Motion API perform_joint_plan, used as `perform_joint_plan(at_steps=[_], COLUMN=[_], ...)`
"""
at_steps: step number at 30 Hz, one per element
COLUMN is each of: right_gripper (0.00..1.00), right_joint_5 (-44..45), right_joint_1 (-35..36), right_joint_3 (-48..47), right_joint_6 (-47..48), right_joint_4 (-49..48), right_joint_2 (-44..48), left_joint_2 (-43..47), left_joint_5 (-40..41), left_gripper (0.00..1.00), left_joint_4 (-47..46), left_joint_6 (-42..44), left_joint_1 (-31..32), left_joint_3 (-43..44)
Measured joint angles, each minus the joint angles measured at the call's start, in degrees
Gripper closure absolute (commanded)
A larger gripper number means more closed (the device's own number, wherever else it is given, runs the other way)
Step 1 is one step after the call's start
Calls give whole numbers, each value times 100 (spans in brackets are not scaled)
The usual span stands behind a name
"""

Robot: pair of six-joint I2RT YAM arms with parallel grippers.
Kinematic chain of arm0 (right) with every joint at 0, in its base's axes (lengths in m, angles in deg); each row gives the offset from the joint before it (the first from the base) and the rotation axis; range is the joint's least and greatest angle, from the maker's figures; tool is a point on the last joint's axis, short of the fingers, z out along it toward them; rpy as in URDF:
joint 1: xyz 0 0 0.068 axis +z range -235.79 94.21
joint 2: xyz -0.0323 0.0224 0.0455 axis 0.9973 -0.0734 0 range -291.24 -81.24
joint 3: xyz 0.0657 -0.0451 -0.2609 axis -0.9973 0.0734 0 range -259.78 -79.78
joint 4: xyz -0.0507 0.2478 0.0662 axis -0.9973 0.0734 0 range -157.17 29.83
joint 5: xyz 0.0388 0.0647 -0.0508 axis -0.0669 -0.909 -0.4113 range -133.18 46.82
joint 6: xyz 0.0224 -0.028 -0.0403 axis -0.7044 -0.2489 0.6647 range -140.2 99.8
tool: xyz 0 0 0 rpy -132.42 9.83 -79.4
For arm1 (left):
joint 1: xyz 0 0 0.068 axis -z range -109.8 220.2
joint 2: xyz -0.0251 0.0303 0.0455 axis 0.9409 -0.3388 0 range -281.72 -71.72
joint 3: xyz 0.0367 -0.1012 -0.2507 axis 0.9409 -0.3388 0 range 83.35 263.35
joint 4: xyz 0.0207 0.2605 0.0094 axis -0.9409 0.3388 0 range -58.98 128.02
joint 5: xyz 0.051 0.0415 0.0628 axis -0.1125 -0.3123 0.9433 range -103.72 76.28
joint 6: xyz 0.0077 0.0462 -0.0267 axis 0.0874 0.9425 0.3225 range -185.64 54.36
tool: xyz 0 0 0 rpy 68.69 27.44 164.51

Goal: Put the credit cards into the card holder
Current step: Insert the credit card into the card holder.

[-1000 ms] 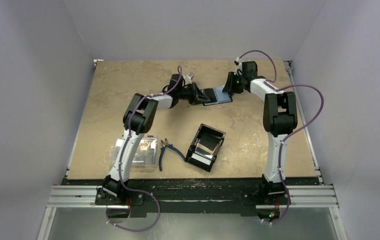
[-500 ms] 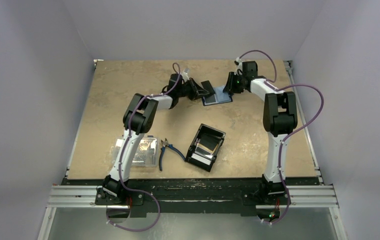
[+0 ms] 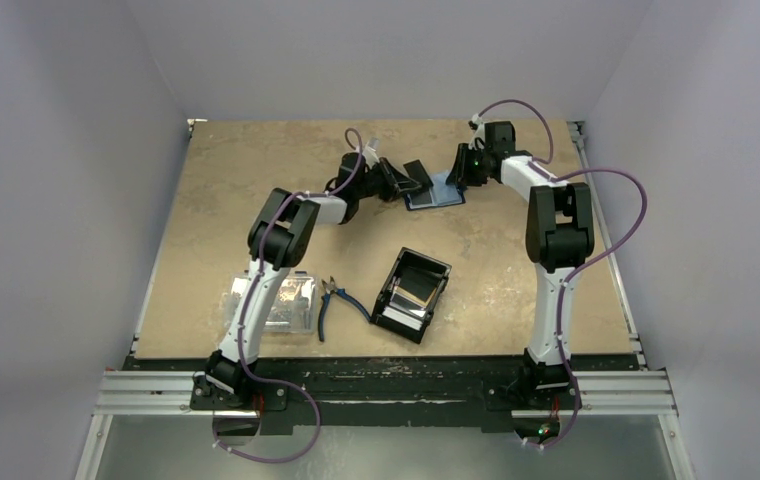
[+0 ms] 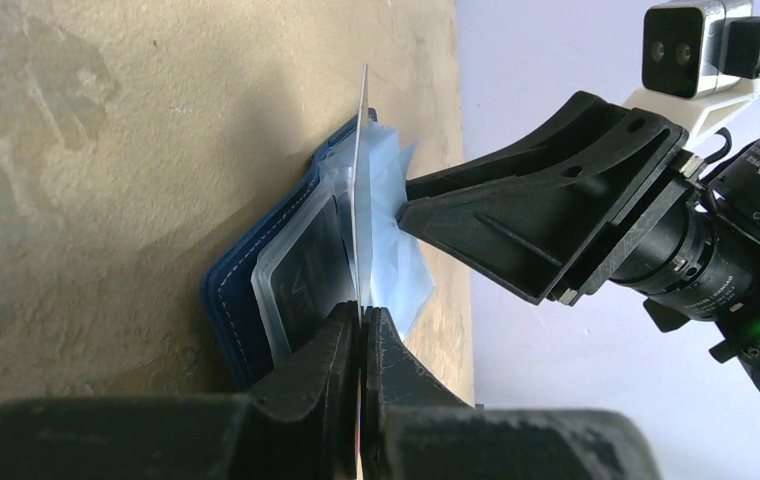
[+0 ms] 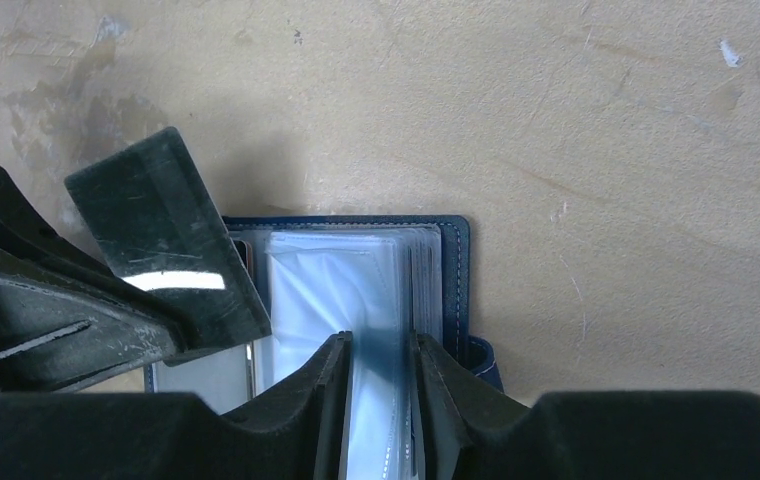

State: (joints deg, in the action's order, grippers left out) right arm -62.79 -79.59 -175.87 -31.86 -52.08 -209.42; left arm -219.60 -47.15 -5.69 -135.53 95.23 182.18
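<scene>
Over card holder (image 5: 456, 270), card (image 5: 161, 240) tilted edge-down

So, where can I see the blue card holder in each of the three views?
Top external: the card holder lies open at the far middle of the table.
Left wrist: card holder left of centre, behind the credit card that the left gripper pinches.
Right wrist: card holder lower middle, blue edge on the right.
Shared landmark: the right gripper, fingers around the clear sleeves, in all three.

Blue-handled pliers (image 3: 324, 316) between clear box (image 3: 292, 305) and black tray (image 3: 399, 325) on tan table (image 3: 216, 190).
</scene>
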Motion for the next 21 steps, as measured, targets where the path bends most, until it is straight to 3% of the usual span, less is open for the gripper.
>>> perform_joint_plan(at_steps=[21], right_gripper=[68], right_joint_5=[-4], right_joint_1=[2], right_joint_3=[-44], right_joint_6=[31], right_joint_4=[59], right_joint_2=[-15], left_joint_2=[-31], left_joint_5=[-210], left_gripper=[100], left_joint_4=[-481], left_joint_6=[-612], left_joint_1=[129], left_joint_3=[-293])
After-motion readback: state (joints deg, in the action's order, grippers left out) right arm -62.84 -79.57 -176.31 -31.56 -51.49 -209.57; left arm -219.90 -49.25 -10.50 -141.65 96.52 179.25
